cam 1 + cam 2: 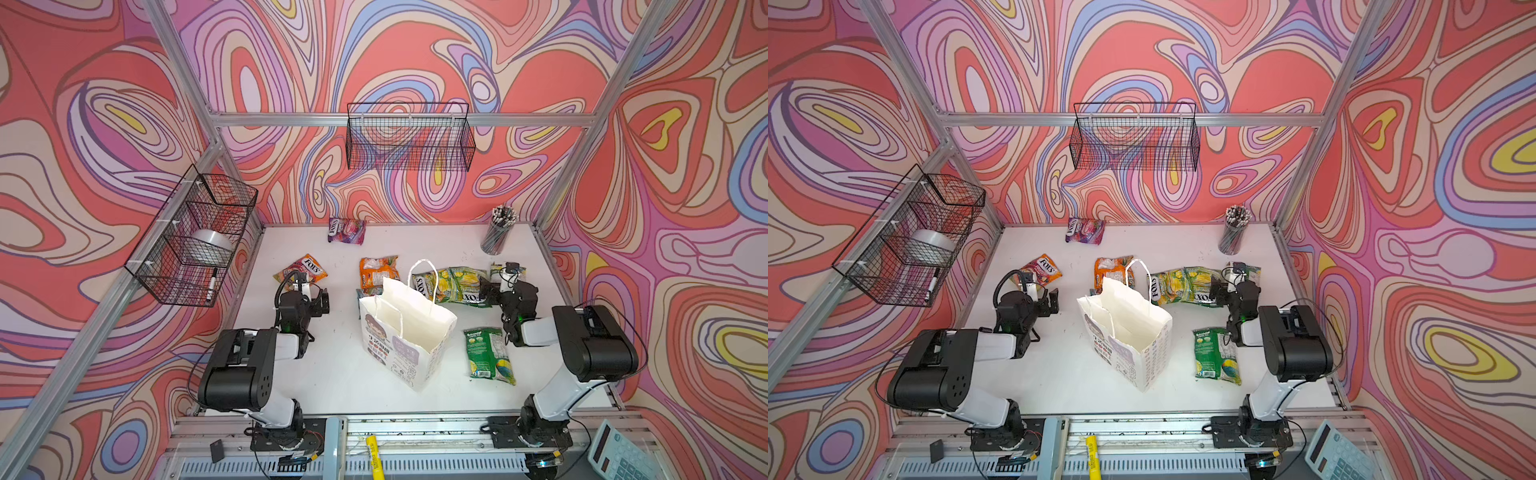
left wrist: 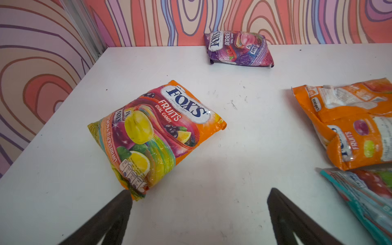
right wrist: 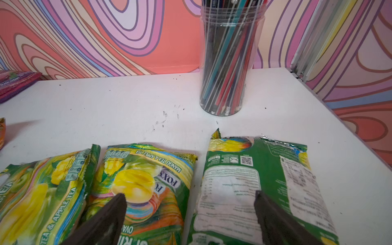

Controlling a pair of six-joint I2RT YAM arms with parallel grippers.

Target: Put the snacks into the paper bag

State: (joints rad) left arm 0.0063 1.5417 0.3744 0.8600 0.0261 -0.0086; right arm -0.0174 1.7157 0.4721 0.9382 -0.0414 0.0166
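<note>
The white paper bag (image 1: 409, 332) (image 1: 1127, 332) stands upright and open mid-table. Snacks lie around it: a purple packet (image 1: 346, 230) (image 2: 238, 47) at the back, an orange-red FOX'S packet (image 2: 157, 135) (image 1: 302, 269), an orange one (image 1: 378, 271) (image 2: 350, 125), a teal one (image 2: 364, 197), yellow-green packets (image 1: 453, 284) (image 3: 146, 180) and a green packet (image 1: 489, 354) at the front right. My left gripper (image 2: 200, 191) (image 1: 322, 301) is open over bare table, just short of the orange-red packet. My right gripper (image 3: 189, 193) (image 1: 488, 293) hangs open above two packets, one of them green with its back up (image 3: 254, 180).
A clear jar of pencils (image 1: 498, 235) (image 3: 229, 63) stands at the back right corner. Black wire baskets hang on the left wall (image 1: 195, 241) and the back wall (image 1: 409, 137). A yellow marker (image 1: 374, 455) and a calculator (image 1: 619, 453) lie on the front rail.
</note>
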